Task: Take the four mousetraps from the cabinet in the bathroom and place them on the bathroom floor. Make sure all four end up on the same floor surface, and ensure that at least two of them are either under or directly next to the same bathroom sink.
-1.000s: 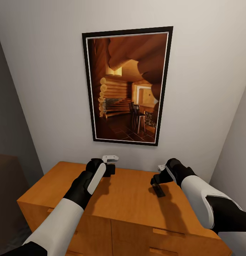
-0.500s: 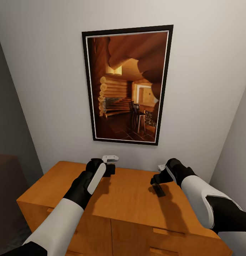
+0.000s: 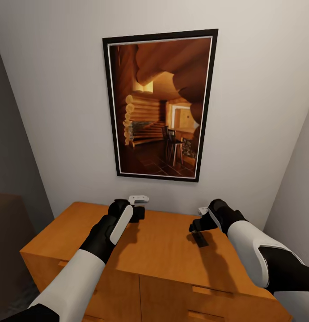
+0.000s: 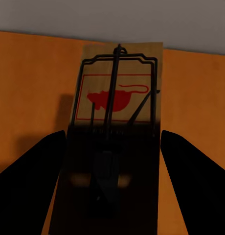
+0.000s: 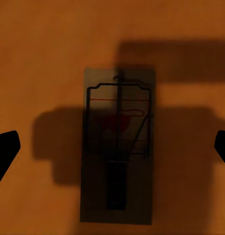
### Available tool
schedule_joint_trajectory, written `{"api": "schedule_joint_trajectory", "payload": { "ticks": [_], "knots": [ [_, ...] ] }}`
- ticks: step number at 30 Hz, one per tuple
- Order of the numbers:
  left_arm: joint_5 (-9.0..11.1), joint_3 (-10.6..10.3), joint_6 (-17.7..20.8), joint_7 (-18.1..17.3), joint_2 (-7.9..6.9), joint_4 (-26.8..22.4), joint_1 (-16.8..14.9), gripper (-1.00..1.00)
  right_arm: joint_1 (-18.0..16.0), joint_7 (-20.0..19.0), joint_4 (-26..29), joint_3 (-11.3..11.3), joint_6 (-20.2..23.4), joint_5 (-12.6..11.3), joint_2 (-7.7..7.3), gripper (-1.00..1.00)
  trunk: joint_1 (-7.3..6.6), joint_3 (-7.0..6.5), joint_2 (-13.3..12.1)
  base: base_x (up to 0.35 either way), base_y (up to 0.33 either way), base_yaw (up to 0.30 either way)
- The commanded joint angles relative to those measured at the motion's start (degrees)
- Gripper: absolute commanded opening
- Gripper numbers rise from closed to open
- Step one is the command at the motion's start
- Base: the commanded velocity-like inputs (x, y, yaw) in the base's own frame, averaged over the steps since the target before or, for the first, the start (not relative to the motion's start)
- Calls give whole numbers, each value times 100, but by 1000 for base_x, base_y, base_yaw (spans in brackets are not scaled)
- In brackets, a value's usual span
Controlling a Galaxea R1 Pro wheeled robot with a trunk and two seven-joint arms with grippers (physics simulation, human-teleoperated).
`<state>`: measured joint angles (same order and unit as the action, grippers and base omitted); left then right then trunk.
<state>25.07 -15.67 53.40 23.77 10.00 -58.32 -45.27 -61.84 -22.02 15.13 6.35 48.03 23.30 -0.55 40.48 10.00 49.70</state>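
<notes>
Orange-brown wooden cabinet (image 3: 163,250) top carries one flat wooden mousetrap (image 4: 117,117) (image 5: 118,147), between the right gripper's (image 4: 112,147) (image 5: 115,147) wide-open, empty jaws; the left gripper holds another; pickup step, right closing next.

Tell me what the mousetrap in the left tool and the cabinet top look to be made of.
The mousetrap: seemingly a flat pale wooden board with a red printed mouse label, carrying thin dark wire parts that look like metal. The cabinet: apparently orange-brown wood or veneer with a smooth, matte finish; grain is too faint to confirm. Being a render, both stay guesses.
</notes>
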Motion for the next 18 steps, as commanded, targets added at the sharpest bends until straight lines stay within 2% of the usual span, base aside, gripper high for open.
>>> {"api": "schedule_joint_trajectory", "payload": {
  "ticks": [1,18],
  "knots": [
    [57,-6,13,57,0,-4,-3,-100,-4,-40,9,42,21,61,2,100,24,28,49,0,0,0],
    [57,-6,13,57,0,-4,-1,-100,-4,-40,7,41,22,67,2,100,397,333,731,0,0,0]
  ]
}}
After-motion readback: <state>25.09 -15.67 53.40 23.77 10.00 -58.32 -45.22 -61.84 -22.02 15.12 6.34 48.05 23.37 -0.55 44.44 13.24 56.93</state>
